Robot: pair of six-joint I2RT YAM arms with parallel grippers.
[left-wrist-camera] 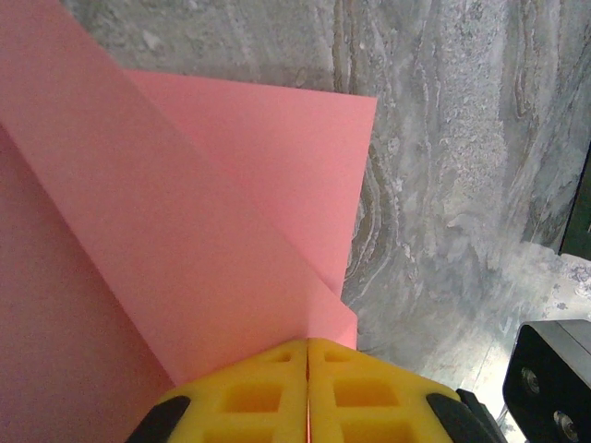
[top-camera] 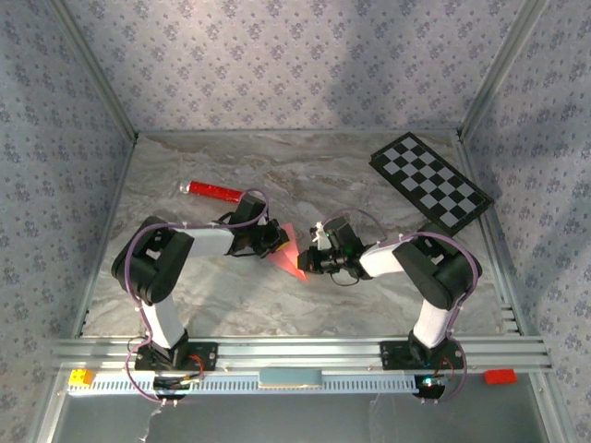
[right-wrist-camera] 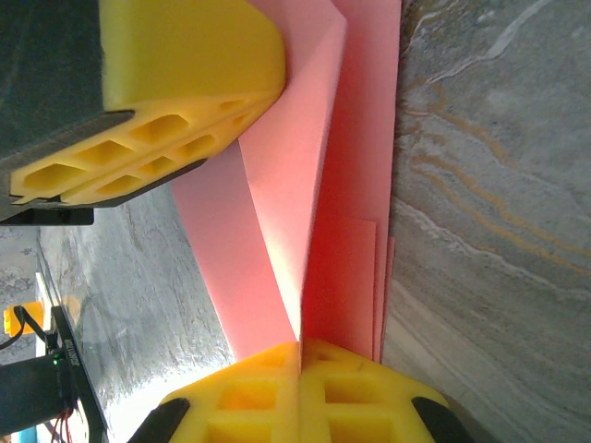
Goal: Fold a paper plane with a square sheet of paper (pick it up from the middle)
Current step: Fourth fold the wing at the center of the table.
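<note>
The pink square sheet of paper is folded into a slim, layered, pointed shape, much like a paper plane, and is held between my two grippers at mid-table. My left gripper is shut on one end. In the left wrist view the yellow fingertips press together on the pink sheet, whose diagonal creases fan away from them. My right gripper is shut on the other end. In the right wrist view the paper's layers rise from my closed right gripper toward the left gripper's yellow pads.
A red cylinder lies at the back left. At the back right, the black-and-white checkerboard lies near the frame. A yellow block and a red block sit on the front rail. Patterned walls enclose the marble table.
</note>
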